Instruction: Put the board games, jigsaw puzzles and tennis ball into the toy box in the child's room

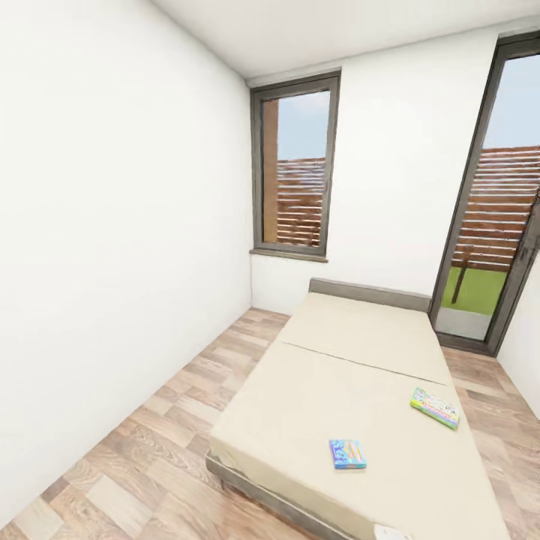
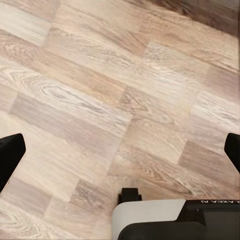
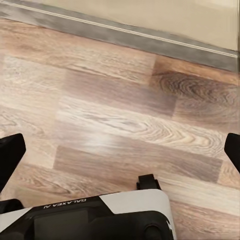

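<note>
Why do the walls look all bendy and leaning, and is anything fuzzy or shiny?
Head view: the wide lens tilts the window and glass door; even daylight, no glare on the bed; both board games look slightly soft. Right wrist view: the wooden floor is a bit blurred, with a pale shiny patch of reflected light in the middle. Left wrist view: sharper wood grain, no glare.

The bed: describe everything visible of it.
The bed stands lengthwise along the room, its far end toward the wall beside the window. A plain beige cover lies flat over it, with one seam across the middle. A grey frame shows at the headboard and along the near lower edge. Two board games lie flat on top: a blue one near the foot and a green-edged one toward the right side.
</note>
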`<state>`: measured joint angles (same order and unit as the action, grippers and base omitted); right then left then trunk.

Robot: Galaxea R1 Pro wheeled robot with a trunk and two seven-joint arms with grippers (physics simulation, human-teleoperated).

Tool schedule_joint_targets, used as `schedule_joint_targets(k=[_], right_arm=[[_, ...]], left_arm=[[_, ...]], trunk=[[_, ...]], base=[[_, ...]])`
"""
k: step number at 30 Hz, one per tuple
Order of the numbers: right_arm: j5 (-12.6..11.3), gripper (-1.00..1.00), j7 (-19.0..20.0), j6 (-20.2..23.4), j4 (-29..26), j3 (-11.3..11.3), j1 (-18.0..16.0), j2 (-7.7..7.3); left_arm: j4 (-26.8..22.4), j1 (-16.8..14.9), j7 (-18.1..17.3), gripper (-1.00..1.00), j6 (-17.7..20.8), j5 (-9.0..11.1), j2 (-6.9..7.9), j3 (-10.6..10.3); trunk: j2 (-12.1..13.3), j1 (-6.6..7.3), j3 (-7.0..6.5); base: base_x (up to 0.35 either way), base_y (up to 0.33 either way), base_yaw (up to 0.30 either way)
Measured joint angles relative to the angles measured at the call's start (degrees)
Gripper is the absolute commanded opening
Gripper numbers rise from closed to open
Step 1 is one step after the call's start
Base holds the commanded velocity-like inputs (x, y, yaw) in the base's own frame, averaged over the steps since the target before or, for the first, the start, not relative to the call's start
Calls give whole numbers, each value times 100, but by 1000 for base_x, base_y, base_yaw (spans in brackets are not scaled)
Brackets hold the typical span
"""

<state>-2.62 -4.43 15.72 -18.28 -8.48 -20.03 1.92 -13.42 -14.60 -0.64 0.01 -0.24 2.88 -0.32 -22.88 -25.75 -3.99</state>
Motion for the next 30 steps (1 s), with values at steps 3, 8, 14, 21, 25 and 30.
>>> schedule_joint_targets(k=[3,8,14,21,25,30], right_arm=[[-1,100,0,1,-2,-1,0,-2],[0,100,-1,1,-2,-2,0,-1],[-5,100,0,0,-1,-2,0,-4],[-5,100,-7,1,-2,-3,0,0],[-3,100,-7,0,-1,-2,0,-2],[-1,100,-8,0,-2,-1,0,3]], left_arm=[[0,0,-4,100,-1,0,0,0],[0,0,-7,100,5,0,0,0],[1,0,-5,100,6,0,0,0],[0,0,-6,100,7,0,0,0],[0,0,-6,100,10,0,0,0],[0,0,-4,100,11,0,0,0]], trunk=[[0,-1,0],[0,-1,0],[0,-2,0],[0,-2,0],[1,-2,0],[0,-2,0]], base=[[106,42,-288],[36,12,-288],[8,3,-288],[1,28,-288],[-18,167,-288],[-23,172,-288]])
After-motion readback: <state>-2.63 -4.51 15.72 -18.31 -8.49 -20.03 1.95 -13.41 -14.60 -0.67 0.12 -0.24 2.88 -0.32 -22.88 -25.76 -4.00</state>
